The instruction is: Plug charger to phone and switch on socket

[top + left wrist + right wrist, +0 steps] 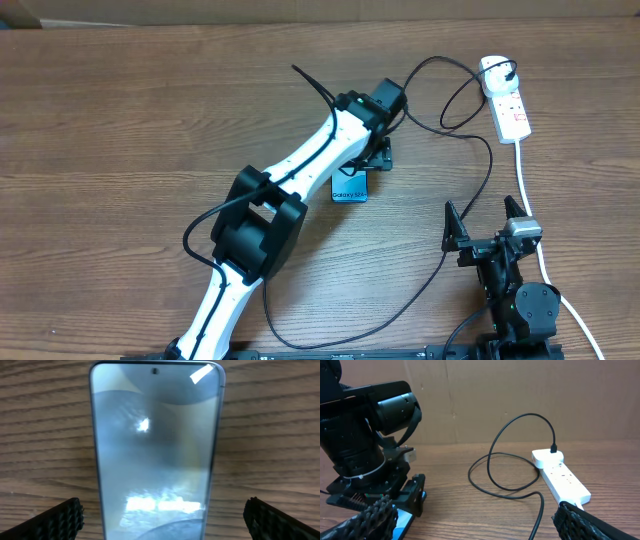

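Left claw [163, 510] wide, phone [155, 450] flat on table [45, 435] between its fingers [60, 520]

phone [349, 188] — "Galaxy S24" in small dark letters, barely legible, nothing else readable

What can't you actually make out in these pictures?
The phone's charging port: left wrist view, cut off by the bottom edge.
Most of the phone: overhead, covered by the left arm.
The charger's tip: overhead, the cable disappears under that arm.
The socket's switch position: overhead and right wrist, too small.
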Controlling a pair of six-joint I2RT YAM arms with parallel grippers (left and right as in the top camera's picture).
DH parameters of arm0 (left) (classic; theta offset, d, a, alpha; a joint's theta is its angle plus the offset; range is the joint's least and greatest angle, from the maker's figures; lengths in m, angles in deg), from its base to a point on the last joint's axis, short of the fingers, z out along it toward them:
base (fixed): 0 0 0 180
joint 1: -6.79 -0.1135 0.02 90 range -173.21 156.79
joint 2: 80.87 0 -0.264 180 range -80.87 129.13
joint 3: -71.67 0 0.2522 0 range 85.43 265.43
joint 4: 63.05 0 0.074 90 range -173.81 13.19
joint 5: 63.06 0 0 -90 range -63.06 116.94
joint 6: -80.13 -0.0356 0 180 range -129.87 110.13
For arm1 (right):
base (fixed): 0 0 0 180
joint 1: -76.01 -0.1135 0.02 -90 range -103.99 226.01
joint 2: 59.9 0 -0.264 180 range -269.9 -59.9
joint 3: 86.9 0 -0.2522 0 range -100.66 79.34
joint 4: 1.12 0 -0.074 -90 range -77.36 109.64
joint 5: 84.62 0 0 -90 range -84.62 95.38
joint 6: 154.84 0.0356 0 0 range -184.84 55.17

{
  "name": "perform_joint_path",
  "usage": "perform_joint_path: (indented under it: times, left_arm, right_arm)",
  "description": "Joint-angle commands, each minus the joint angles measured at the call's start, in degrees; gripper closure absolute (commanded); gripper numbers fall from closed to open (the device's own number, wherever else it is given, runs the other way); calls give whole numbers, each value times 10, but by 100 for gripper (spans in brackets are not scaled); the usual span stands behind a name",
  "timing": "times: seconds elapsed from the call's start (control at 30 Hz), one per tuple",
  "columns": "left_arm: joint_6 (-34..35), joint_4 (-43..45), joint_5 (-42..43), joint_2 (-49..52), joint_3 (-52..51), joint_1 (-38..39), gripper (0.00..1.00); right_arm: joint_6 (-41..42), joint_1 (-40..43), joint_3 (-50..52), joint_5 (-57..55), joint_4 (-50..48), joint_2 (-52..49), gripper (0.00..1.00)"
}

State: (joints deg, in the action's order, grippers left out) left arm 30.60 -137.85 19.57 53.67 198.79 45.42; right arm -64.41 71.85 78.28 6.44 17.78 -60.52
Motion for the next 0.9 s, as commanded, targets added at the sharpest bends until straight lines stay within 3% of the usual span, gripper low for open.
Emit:
perform_joint_path:
  times: [0.0, 0.87]
  left_arm:
    - [16, 2, -31, 2, -8, -2, 0]
    - [13, 14, 29, 41, -8, -22, 3]
  right_arm:
    - [4, -3, 6, -4, -3, 5, 0]
    - [4, -3, 6, -4, -3, 5, 0]
